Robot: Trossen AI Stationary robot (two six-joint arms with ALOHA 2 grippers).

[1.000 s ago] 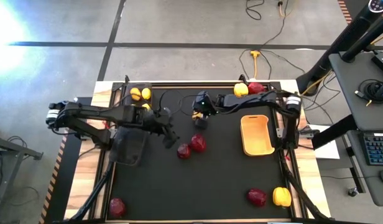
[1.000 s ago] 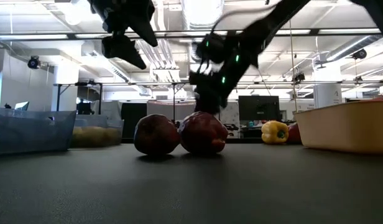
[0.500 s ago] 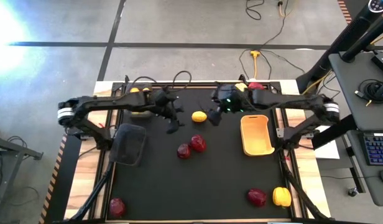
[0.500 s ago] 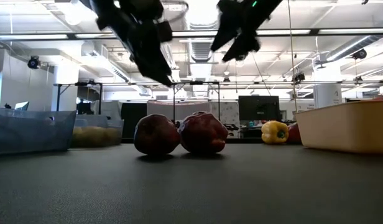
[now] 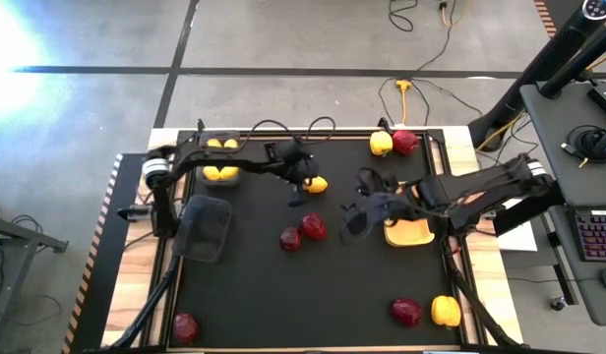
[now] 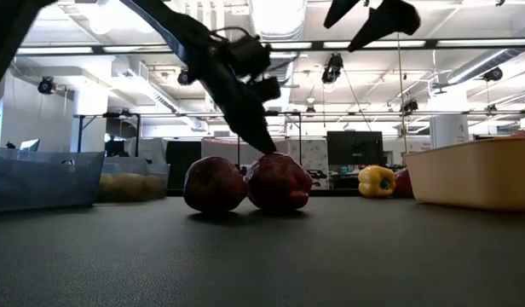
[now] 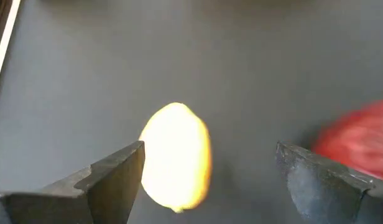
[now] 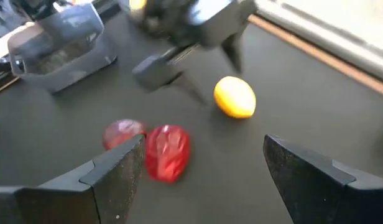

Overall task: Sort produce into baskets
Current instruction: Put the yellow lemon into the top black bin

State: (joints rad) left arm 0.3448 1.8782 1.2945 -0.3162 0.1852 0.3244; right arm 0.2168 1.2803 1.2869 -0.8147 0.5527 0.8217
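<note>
We see the left gripper [image 5: 301,187] spread wide over the yellow lemon [image 5: 316,184] at the worktop's [image 5: 254,295] twelve o'clock; the right gripper [image 5: 354,218], jaws apart and empty, hangs at three o'clock of the two red pieces [image 5: 303,232].

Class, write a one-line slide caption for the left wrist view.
Open left tool hovers over a lemon on the black mat, red produce beside it.

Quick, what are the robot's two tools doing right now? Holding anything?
Left tool: open, empty, over the lemon.
Right tool: open, empty, up above the table.
</note>
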